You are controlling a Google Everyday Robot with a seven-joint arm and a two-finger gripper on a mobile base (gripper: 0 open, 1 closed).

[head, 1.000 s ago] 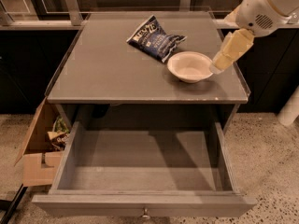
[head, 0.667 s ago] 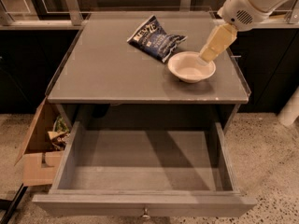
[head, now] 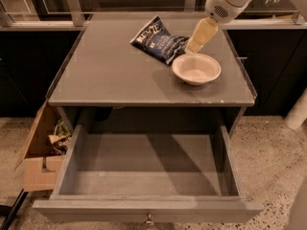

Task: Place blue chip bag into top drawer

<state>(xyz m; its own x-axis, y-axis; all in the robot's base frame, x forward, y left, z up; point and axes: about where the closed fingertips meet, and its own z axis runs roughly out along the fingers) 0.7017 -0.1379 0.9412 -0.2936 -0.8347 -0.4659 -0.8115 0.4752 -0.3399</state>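
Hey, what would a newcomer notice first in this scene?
The top drawer stands pulled wide open below the grey tabletop. Toward the tabletop's far right, the blue chip bag lies beside a white bowl, with the gripper poised at the bag's right edge.

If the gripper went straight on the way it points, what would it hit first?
Probably the blue chip bag, at its right end: the gripper hangs just above it, angled down-left. Depth is unclear; the white bowl may come first.
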